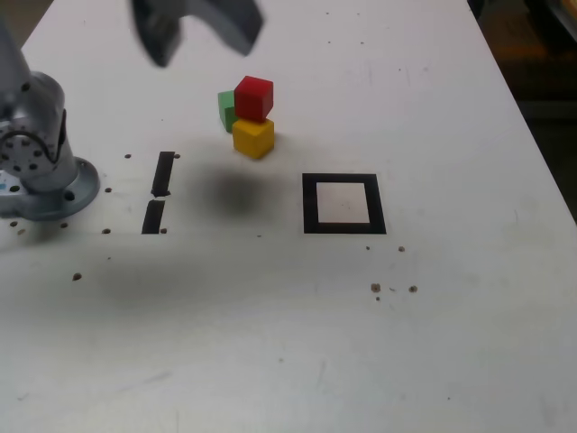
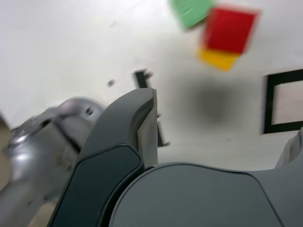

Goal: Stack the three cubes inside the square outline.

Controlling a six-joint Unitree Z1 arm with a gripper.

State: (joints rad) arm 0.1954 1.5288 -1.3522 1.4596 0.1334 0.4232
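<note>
The red cube (image 1: 253,97) sits on top of the yellow cube (image 1: 253,138), with the green cube (image 1: 225,110) on the table close behind them. All three stand outside the square outline (image 1: 343,179), beyond it and to the exterior view's left. My gripper (image 1: 198,32) hangs blurred high above the table, in front and to the left of the cubes, open and empty. In the wrist view one dark finger (image 2: 142,127) fills the foreground, with the red cube (image 2: 229,29), yellow cube (image 2: 218,59), green cube (image 2: 191,12) and part of the square outline (image 2: 268,104) beyond.
The arm's grey base (image 1: 36,171) stands at the exterior view's left edge. Two short black strips (image 1: 162,173) lie between the base and the cubes. Small dark specks (image 1: 376,288) dot the white table, whose edge (image 1: 541,162) runs down the right.
</note>
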